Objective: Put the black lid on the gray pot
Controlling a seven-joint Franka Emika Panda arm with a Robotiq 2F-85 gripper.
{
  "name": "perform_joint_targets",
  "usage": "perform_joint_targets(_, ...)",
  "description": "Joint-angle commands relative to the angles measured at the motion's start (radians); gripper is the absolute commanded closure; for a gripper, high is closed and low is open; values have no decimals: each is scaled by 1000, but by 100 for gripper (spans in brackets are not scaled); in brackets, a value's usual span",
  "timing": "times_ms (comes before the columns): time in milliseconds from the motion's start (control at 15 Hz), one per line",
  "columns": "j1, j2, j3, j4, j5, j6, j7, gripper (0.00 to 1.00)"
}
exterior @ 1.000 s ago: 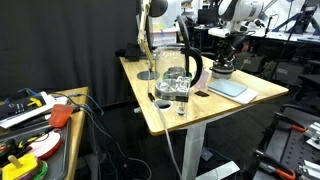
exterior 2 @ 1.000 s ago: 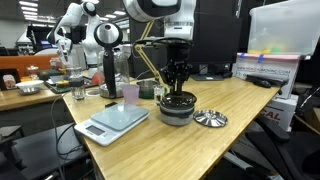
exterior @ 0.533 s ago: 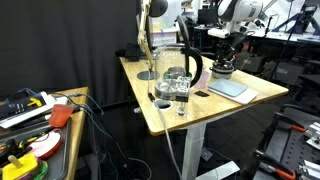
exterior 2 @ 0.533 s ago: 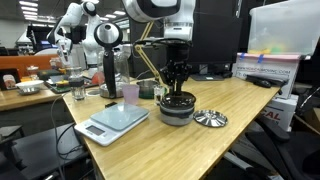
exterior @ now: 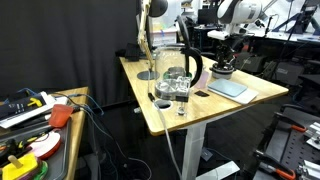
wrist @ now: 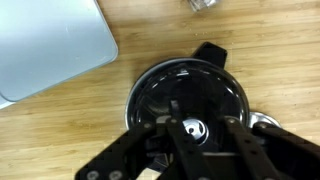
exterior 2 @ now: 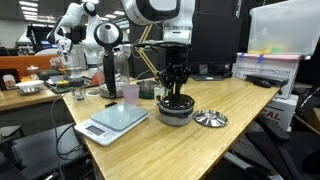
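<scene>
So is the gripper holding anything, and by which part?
Apparently nothing: gripper jaws stand apart either side of the knob on the black lid, seated on gray pot.

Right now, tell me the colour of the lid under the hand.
Glossy black; the lid shows clearest in the wrist view.

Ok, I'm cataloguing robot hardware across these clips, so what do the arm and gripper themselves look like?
The arm has rounded white shells with darker bands at the joints. The gripper is all black: a blocky body ending in two slim fingers carried on bare linkage bars, best seen in the wrist view. Any markings or cables are too small to make out.
</scene>
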Motion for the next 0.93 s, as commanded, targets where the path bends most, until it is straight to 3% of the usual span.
perform_joint_targets(0, 1, 2, -1, 9, 1, -8, 6, 44)
perform_joint_targets(400, -7, -38, 4, 3, 24, 3, -5, 5)
perform_joint_targets(533, -10, -80, 8, -9, 29, 7, -21, 0)
perform_joint_targets(867, -4, -268, 18, -116, -10, -45, -150, 0)
